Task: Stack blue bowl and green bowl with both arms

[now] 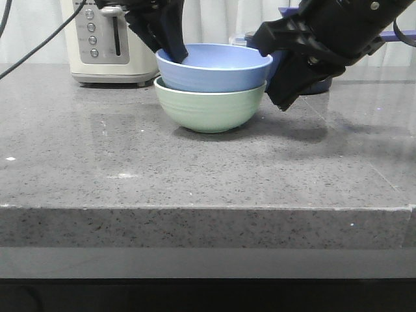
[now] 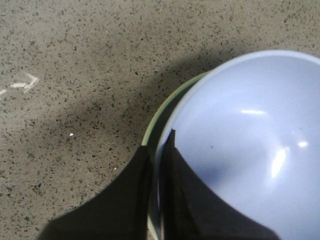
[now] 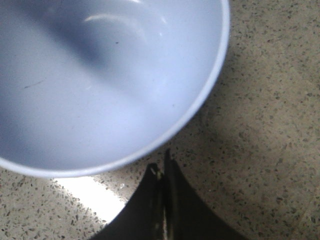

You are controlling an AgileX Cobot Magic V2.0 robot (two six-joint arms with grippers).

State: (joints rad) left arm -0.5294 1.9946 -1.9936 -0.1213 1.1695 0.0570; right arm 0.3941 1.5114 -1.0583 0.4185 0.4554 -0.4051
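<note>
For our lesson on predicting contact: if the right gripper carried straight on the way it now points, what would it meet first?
Probably the blue bowl. The right gripper, fingers together, points at its outer rim with bare counter showing between them. Depth is unclear, so it might dip under the rim and hit the green bowl instead.

I see a cream toaster (image 1: 107,40) at the back left of the grey speckled countertop (image 1: 195,175), pale curtains (image 1: 221,19) behind.
</note>
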